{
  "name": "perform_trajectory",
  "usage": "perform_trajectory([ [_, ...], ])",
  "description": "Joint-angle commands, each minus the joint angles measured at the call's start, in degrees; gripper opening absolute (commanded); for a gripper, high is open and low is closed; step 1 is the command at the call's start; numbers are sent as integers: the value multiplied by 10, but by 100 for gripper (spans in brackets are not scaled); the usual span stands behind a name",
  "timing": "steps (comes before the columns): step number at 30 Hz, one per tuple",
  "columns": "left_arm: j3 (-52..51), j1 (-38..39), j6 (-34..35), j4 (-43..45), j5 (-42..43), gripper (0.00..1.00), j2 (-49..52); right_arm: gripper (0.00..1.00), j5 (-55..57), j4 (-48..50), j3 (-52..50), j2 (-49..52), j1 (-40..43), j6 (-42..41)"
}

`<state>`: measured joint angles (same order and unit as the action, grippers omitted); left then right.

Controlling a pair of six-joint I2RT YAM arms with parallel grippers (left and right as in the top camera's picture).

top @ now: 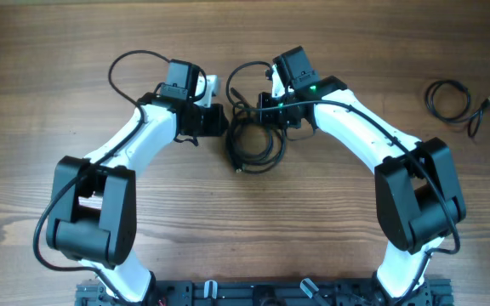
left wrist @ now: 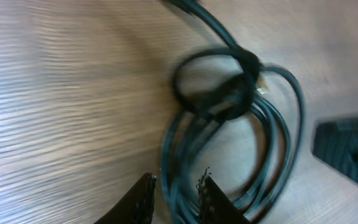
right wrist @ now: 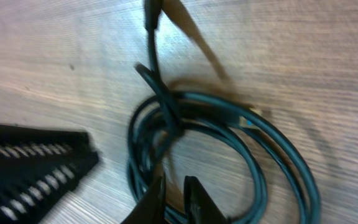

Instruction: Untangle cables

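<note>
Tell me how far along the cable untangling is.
Done: one cable lies by itself at the right of the table. In hand: both arms are at the tangled bundle in the middle. The left end effector is beside the bundle, its parted fingers empty; the right end effector stands over a loop, grip unclear. Left: the bundle is knotted and needs pulling apart.

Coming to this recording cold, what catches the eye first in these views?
A tangled bundle of black cables lies at the far middle of the wooden table. The left end effector and right end effector flank it from either side, fingertips right at its strands. One more coiled cable lies alone at the far right.
</note>
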<state>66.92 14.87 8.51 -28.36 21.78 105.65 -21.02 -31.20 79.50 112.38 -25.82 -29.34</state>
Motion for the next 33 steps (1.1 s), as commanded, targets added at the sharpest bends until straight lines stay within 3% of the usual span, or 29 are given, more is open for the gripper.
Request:
perform_trajectory([
  [1, -6, 1, -58, -3, 52, 30, 22, 12, -13, 17, 10, -9, -3, -23],
  [6, -6, 1, -50, 16, 52, 33, 48, 18, 3, 56, 7, -2, -23, 40],
  [10, -6, 1, -5, 26, -3, 26, 52, 18, 73, 76, 7, 19, -44, 85],
  [14, -6, 1, 16, 35, -30, 27, 67, 19, 126, 114, 7, 33, -45, 85],
  [33, -6, 1, 16, 45, -30, 28, 74, 18, 116, 120, 6, 85, -48, 98],
])
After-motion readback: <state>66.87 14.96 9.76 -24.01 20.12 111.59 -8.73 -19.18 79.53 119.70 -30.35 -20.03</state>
